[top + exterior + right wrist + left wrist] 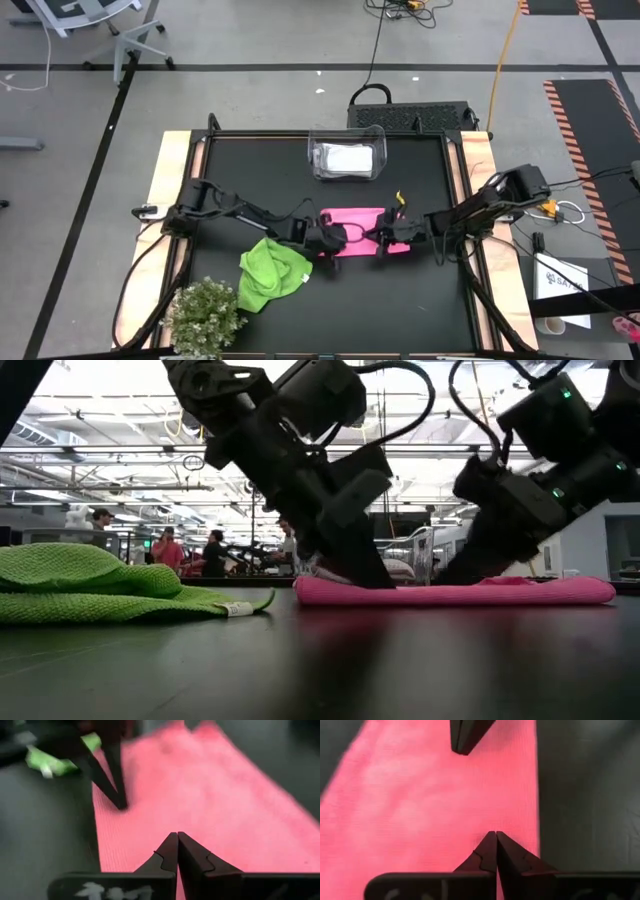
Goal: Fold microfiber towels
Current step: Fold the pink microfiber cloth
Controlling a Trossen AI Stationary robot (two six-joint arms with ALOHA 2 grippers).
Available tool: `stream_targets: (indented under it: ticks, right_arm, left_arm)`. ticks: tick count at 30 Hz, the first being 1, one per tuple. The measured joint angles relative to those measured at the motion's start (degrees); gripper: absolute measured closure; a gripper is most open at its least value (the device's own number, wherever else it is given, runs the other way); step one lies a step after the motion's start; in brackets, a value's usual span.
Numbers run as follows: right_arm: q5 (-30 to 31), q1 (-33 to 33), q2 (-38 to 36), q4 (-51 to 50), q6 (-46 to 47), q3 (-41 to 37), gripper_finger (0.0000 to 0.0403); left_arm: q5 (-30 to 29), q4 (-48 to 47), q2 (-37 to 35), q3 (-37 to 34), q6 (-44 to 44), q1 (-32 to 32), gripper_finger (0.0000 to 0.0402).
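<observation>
On the black table (330, 300), framed along its sides by pale wooden boards, a bright pink towel (352, 219) is laid flat near the middle as a long, folded rectangle of finely ribbed microfiber. To the left of the pink towel and slightly nearer the front edge, a lime green towel (270, 272) is left in a soft, rumpled heap, with a small white tag seen at its edge in the low view. Beyond the green towel, at the front left corner, a small bushy plant (205, 315) with pale-tipped leaves is set. Behind the pink towel, toward the far edge, a clear plastic bin (347, 155) with rounded corners is placed, and a folded white towel (345, 159) is seen inside it. The left gripper (496, 836) is pressed down on the pink towel at its left end, its dark pointed fingers drawn fully together with nothing between them. The right gripper (177, 836) is lowered onto the same towel near its middle, its tips likewise closed tight and empty.
</observation>
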Motion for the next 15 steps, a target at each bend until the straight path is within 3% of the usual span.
stream_targets:
  ticks: [10, 15]
  right_arm:
    - [0.29, 1.94, 7.56, 4.63, 2.99, -0.22, 0.0403]
    - [-0.5, 1.45, 3.1, 6.31, 5.9, -0.12, 0.0403]
  left_arm:
    - [-2.03, 0.94, 1.94, 0.25, -2.31, -0.47, 0.0393]
    - [-1.57, 0.65, 1.81, 0.25, -2.43, -0.22, 0.0398]
